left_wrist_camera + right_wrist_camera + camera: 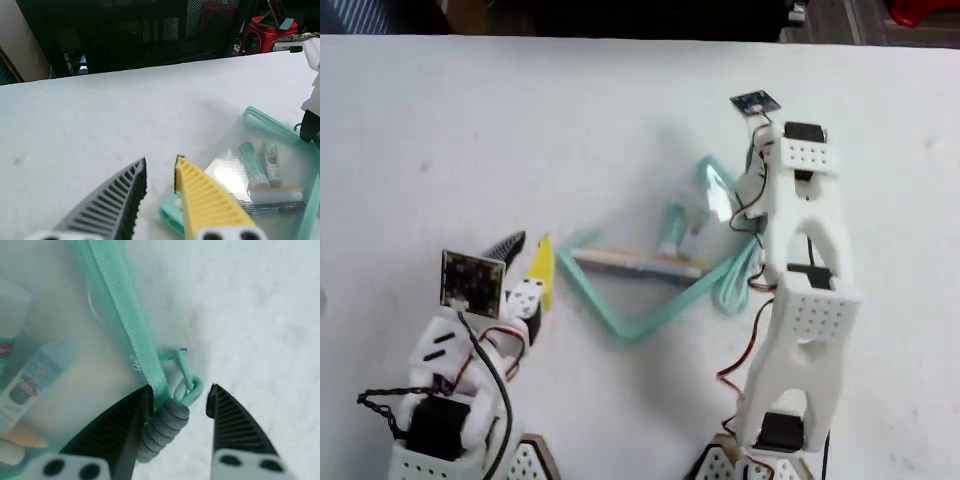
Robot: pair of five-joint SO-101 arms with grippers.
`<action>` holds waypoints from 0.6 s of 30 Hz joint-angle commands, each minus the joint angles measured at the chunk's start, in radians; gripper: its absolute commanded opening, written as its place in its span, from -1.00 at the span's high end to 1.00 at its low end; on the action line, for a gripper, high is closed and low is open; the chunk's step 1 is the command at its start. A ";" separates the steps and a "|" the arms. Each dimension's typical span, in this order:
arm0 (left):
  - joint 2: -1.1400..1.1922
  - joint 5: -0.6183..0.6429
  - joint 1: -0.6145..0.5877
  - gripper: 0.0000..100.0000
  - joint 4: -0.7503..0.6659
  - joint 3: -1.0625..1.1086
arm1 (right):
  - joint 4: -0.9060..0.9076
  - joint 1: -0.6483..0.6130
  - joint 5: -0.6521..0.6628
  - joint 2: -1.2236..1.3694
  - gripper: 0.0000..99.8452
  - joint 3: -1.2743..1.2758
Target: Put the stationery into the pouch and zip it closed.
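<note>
The right gripper (180, 389) is spread around the grey zipper pull (162, 427) at the edge of the pouch (642, 300). The pouch lies on the counter (520, 130). The left gripper (160, 159), slightly parted and empty, sits just beside the opposite corner.

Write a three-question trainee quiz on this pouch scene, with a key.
1. True or false: the stationery lies inside the pouch.
2. Between the open fingers of the right gripper sits: A) a pencil B) the zipper pull C) nothing.
3. Fill in: the left gripper has one grey finger and one ____ finger.
Key: 1 true; 2 B; 3 yellow.
</note>
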 commanded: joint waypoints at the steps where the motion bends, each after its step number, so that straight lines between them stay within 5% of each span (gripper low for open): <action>1: -0.008 -0.008 -0.001 0.76 -0.031 -0.008 | 0.045 -0.004 -0.012 0.051 0.87 -0.115; 11: -0.008 -0.008 -0.001 0.75 -0.035 -0.006 | 0.344 0.024 -0.005 0.070 0.96 -0.402; 18: -0.008 -0.012 0.036 0.70 -0.035 -0.009 | 0.349 0.028 -0.003 -0.054 0.96 -0.439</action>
